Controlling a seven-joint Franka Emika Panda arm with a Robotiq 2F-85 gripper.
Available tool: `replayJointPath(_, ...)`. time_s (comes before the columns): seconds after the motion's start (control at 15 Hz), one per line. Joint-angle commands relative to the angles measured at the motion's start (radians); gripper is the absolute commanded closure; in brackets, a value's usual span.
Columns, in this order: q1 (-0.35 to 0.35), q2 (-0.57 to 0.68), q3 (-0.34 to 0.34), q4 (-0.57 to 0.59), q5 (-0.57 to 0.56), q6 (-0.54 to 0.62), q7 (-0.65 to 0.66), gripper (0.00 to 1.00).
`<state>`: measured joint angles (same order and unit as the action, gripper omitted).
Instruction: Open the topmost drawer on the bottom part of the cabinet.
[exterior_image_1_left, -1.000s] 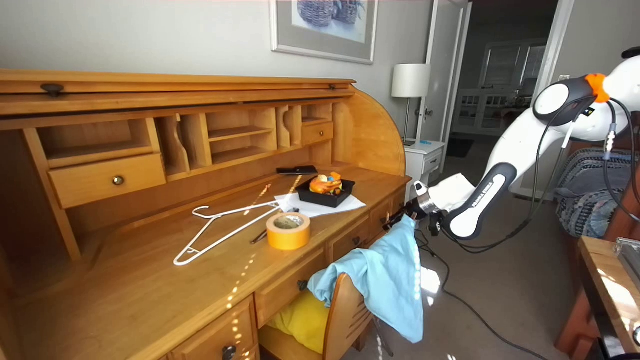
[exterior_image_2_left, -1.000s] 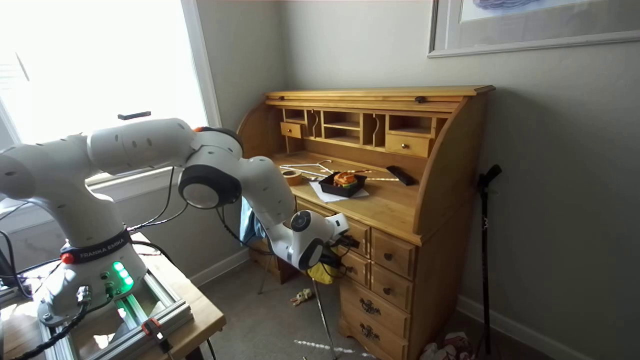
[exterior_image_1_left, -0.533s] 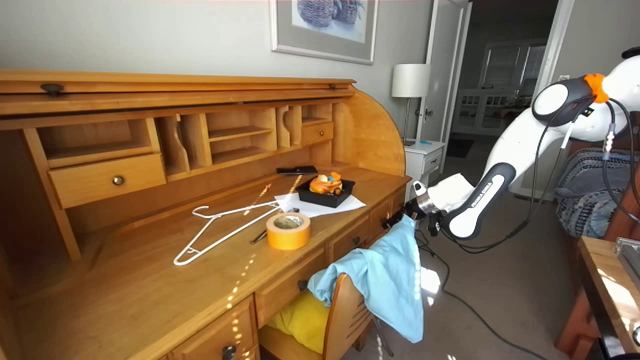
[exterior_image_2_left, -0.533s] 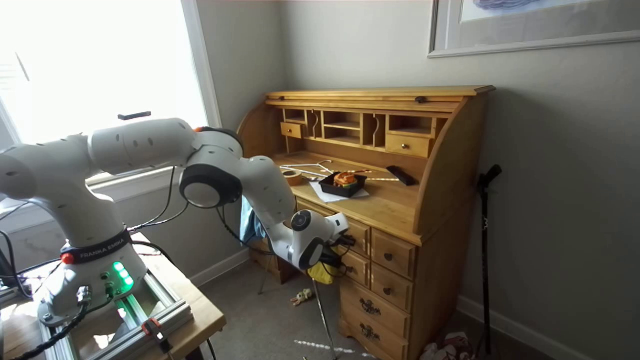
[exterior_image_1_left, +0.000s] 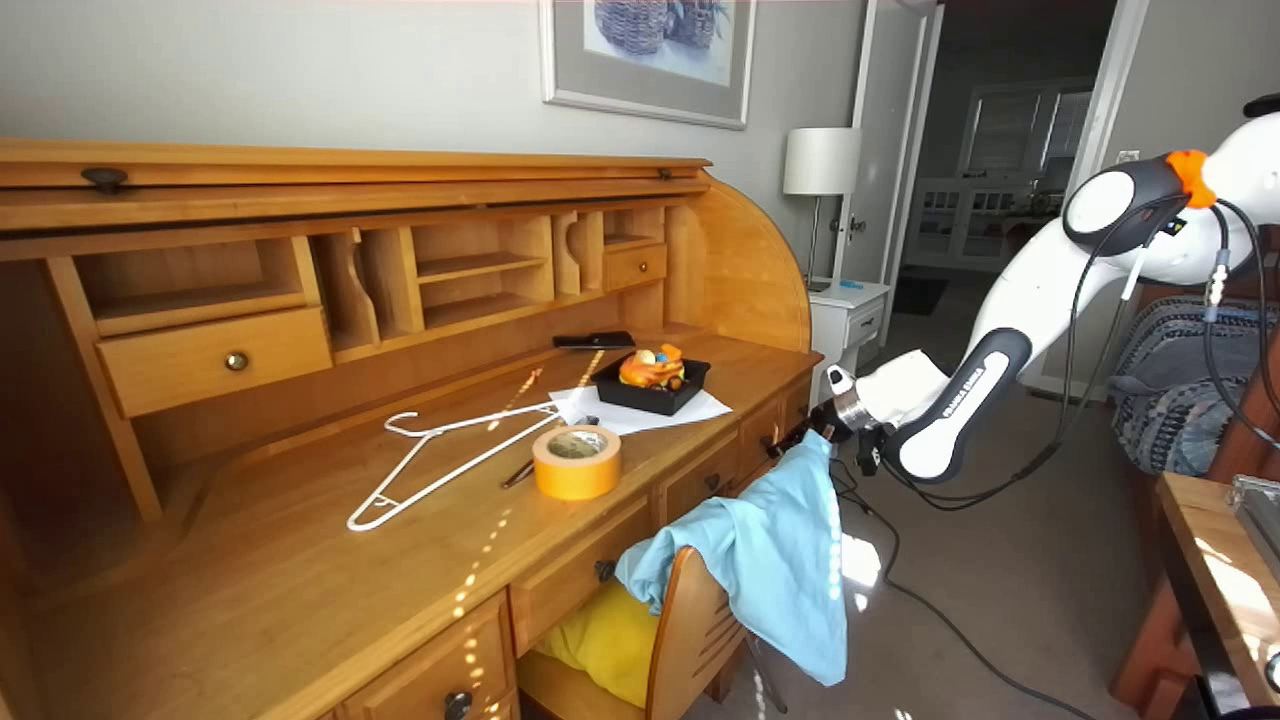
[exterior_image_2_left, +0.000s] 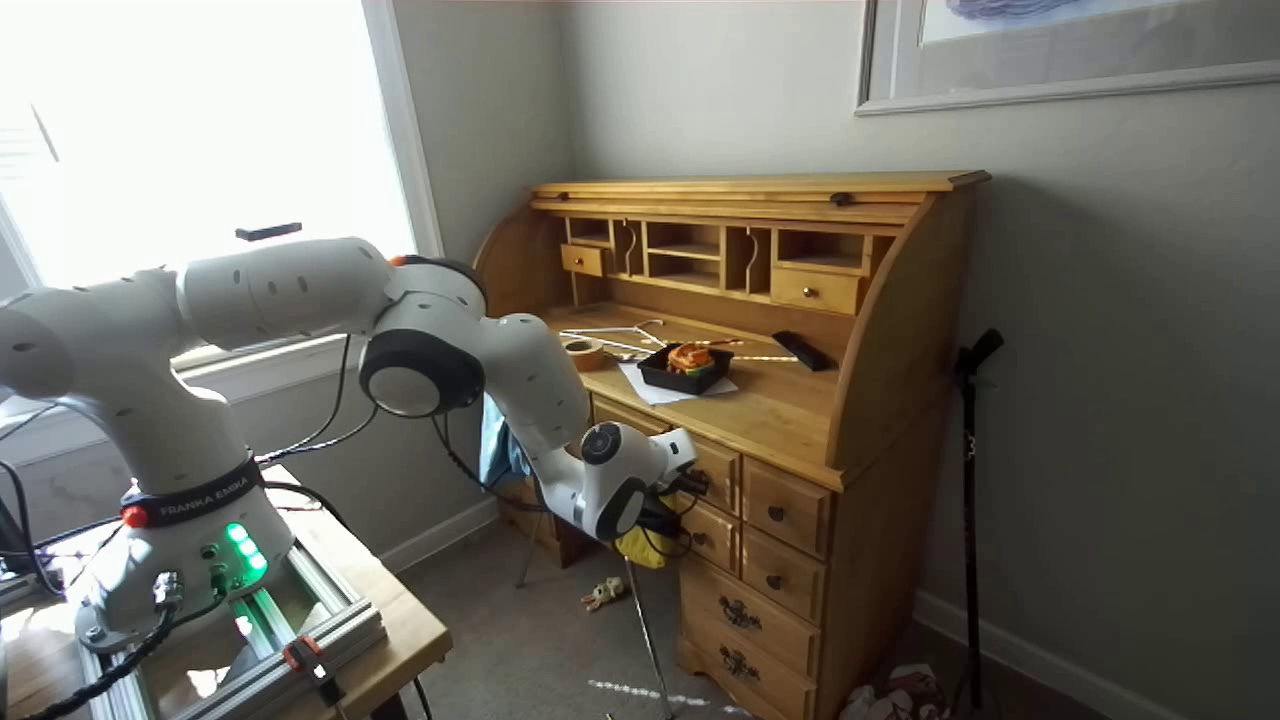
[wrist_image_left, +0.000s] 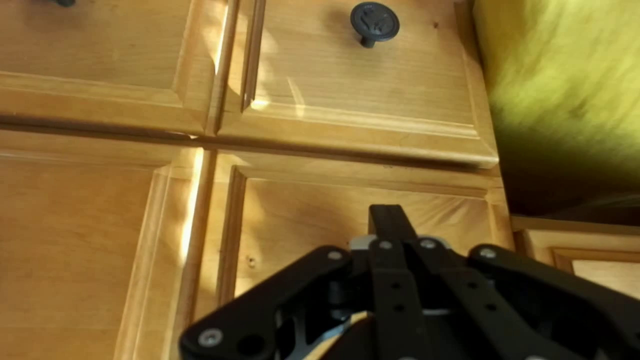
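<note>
Though closed, drawer (wrist_image_left: 307, 217) beyond end effector (wrist_image_left: 390, 218)

Honey-brown oak roll-top cabinet (exterior_image_2_left: 780, 405): upright, rolled open. Rectangular honey-brown oak topmost drawer (wrist_image_left: 305, 215): shut, in cabinet's lower part.

Jaws together, the hand (wrist_image_left: 392, 216) is right up at the topmost drawer (wrist_image_left: 300, 215); beyond it, a dark round knob (wrist_image_left: 375, 21) on the next drawer (wrist_image_left: 320, 75), yellow fabric (wrist_image_left: 565, 85) off to one side.
</note>
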<state>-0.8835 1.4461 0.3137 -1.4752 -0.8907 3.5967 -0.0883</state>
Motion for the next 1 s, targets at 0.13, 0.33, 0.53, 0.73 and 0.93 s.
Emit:
replayJointPath(0.13, 0.016, -0.019, -0.024, -0.025, 0.050, 0.021, 0.002, 1.00)
replayJointPath(0.33, 0.017, -0.052, -0.055, -0.089, 0.077, 0.028, 0.008, 1.00)
replayJointPath(0.53, 0.057, -0.092, -0.125, -0.147, 0.066, 0.068, 0.089, 0.76)
replayJointPath(0.73, 0.083, -0.124, -0.157, -0.181, 0.056, 0.105, 0.128, 0.60)
replayJointPath(0.93, 0.068, -0.088, -0.138, -0.136, 0.034, 0.098, 0.112, 0.63)
